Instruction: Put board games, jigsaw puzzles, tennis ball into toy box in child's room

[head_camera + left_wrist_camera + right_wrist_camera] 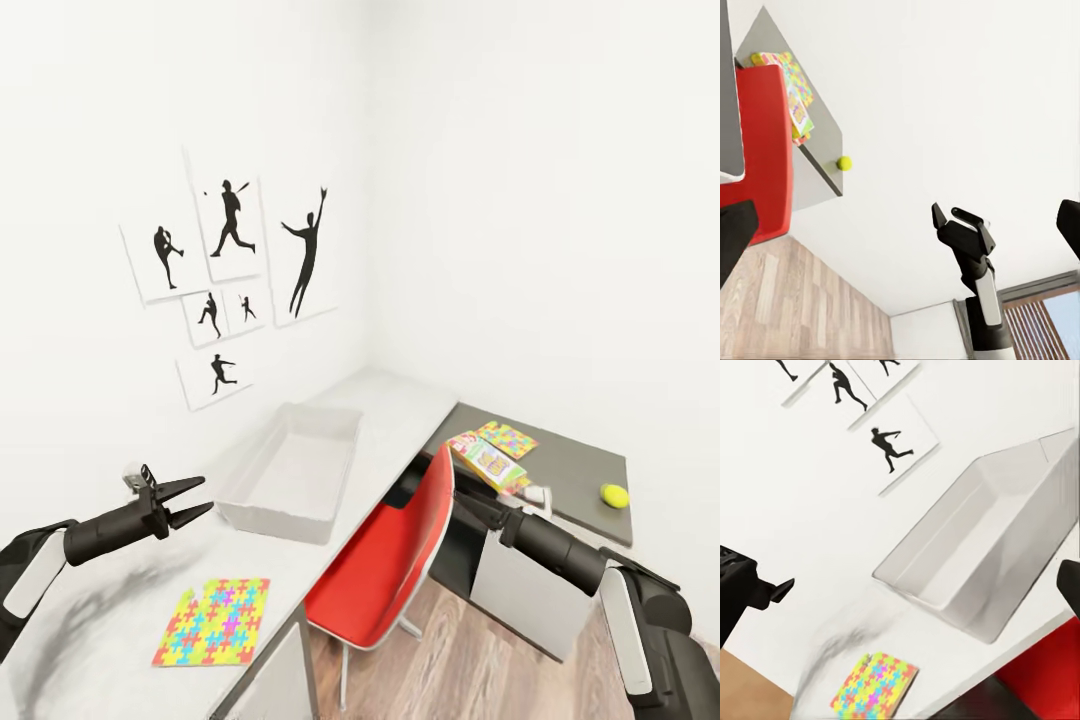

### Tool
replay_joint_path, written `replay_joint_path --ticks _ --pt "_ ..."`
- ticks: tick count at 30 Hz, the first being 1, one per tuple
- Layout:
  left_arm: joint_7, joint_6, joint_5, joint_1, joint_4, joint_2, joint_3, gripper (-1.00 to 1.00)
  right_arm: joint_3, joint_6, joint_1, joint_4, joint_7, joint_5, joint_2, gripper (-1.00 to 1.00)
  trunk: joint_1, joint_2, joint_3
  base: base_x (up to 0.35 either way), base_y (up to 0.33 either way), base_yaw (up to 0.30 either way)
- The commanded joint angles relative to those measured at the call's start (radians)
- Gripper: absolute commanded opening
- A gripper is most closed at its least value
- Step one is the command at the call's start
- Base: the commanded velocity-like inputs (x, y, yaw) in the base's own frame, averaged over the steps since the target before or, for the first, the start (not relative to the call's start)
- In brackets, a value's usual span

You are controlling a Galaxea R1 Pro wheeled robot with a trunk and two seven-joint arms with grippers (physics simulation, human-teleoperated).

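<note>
The toy box (290, 470) sits empty on the pale worktop (100, 600), with one jigsaw puzzle (214, 621) near it. The left gripper (190, 500) hovers level beside the box, jaws apart. On the lower dark section lie a second jigsaw puzzle (506, 439), one board game (487, 462) and one tennis ball (613, 495). The right gripper's jaws reach toward the game behind the red chair (390, 565); they are open.

We see:
Toy box (290, 470): light grey
Puzzle (213, 621): yellow, green, red, blue, pink
Ball (613, 495): yellow-green
Chair (385, 570): red
</note>
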Motion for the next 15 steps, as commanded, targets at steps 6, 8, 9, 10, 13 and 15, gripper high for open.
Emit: replay_joint_path --ticks 6,8,9,10,13,15 --pt "-0.002 0.006 0.002 0.0 0.0 -0.001 -0.001 1.0 -0.001 0.006 -0.001 0.0 0.002 -0.008 -0.001 1.0 0.0 -0.002 0.002 -0.246 0.0 -0.261" --pt "-0.002 0.006 0.002 0.0 0.0 -0.001 -0.002 1.0 -0.001 0.006 -0.001 0.001 0.002 -0.014 0.0 1.0 0.0 -0.002 0.004 -0.229 0.0 -0.261" --pt "-0.002 0.006 0.002 0.0 0.0 -0.001 -0.002 1.0 -0.001 0.006 -0.001 0.001 0.001 -0.015 0.0 1.0 0.0 -0.002 0.004 -0.223 0.0 -0.261" --pt "-0.002 0.006 0.001 0.0 0.0 -0.001 -0.002 1.0 -0.001 0.006 -0.001 0.001 0.001 -0.016 0.0 1.0 0.0 -0.002 0.005 -0.216 0.0 -0.261" --pt "-0.002 0.006 0.001 0.0 0.0 -0.001 -0.002 1.0 0.0 0.005 -0.001 0.001 -0.001 -0.018 0.0 1.0 0.0 -0.002 0.007 -0.197 0.0 -0.245" --pt "-0.002 0.006 0.002 0.0 0.0 -0.001 -0.002 1.0 0.0 0.006 -0.001 0.002 -0.001 -0.018 0.001 1.0 0.0 -0.002 0.008 -0.178 0.0 -0.159"
